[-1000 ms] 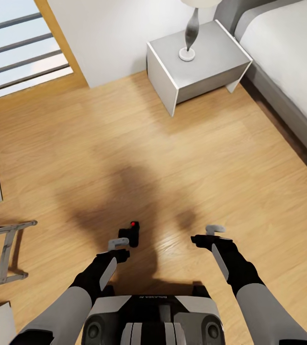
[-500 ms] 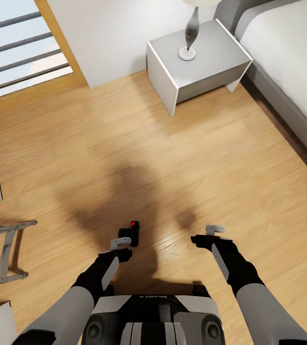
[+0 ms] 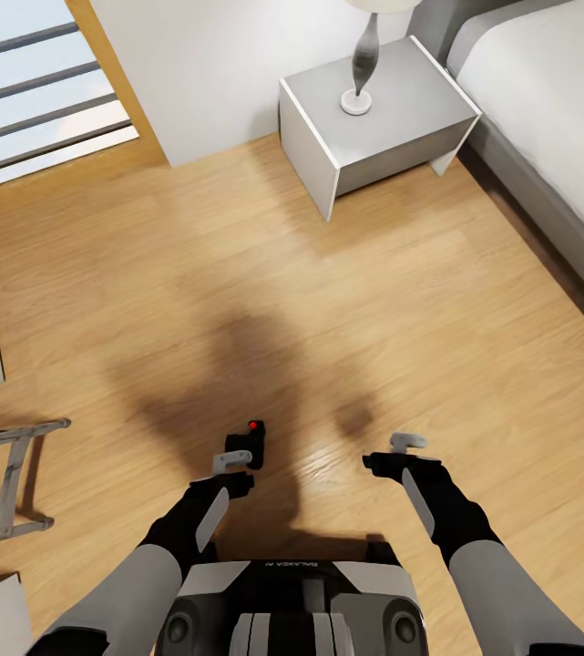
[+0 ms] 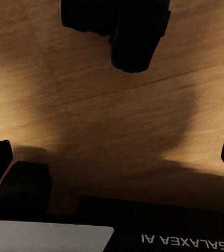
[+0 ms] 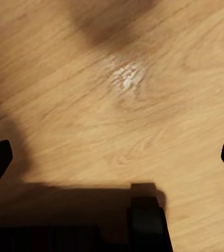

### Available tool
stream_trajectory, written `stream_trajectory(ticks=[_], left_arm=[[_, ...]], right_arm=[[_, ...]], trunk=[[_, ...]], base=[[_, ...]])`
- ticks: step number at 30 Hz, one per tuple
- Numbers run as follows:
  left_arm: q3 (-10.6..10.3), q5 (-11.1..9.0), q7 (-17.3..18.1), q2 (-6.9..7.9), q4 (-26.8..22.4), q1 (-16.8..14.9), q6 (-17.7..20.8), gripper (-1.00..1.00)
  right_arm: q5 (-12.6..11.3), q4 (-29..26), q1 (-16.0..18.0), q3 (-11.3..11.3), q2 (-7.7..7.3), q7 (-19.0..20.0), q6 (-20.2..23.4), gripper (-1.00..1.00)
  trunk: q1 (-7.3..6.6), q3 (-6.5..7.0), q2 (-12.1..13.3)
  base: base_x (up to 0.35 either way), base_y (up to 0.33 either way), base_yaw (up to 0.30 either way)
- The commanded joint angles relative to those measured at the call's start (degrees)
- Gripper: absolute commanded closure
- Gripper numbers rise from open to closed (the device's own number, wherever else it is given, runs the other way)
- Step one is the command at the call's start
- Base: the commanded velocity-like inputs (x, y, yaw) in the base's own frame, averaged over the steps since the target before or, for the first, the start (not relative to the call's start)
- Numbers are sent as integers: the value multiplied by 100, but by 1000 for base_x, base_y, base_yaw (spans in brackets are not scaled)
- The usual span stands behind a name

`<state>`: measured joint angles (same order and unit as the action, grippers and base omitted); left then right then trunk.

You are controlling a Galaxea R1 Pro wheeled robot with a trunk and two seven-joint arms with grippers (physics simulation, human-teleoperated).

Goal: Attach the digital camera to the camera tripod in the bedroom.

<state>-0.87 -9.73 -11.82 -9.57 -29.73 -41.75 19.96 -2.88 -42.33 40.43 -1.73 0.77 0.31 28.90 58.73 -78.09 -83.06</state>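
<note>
Bright, sharp renders; soft shadow pools on the wood floor point(image 3: 346, 273).

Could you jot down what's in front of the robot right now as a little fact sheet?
room: bedroom, light wood floor
camera: digital camera on the floor, red button on top, just ahead of the left gripper
left gripper: open
right gripper: open, nothing between its fingers
tripod: silver legs at the left edge
furniture: grey nightstand with a lamp, bed

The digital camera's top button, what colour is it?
Bright red, on the dark digital camera beside the left gripper; the head view shows it best.
</note>
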Motion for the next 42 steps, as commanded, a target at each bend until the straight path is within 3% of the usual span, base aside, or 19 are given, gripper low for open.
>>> stream_trajectory(ticks=[1,35,42], left_arm=[[-10,-58,-39,0,-12,1,25,-100],[-10,-64,-44,4,-28,1,26,-100],[-5,-64,-42,4,-34,1,26,-100]], right_arm=[[-29,-8,0,-17,4,3,28,-100],[-23,-3,0,-12,10,-4,19,-100],[-21,-3,0,-12,11,-4,20,-100]], trunk=[[0,-2,-2],[0,-2,-2],[154,-128,-282]], base=[[0,0,0],[0,0,0],[0,0,0]])
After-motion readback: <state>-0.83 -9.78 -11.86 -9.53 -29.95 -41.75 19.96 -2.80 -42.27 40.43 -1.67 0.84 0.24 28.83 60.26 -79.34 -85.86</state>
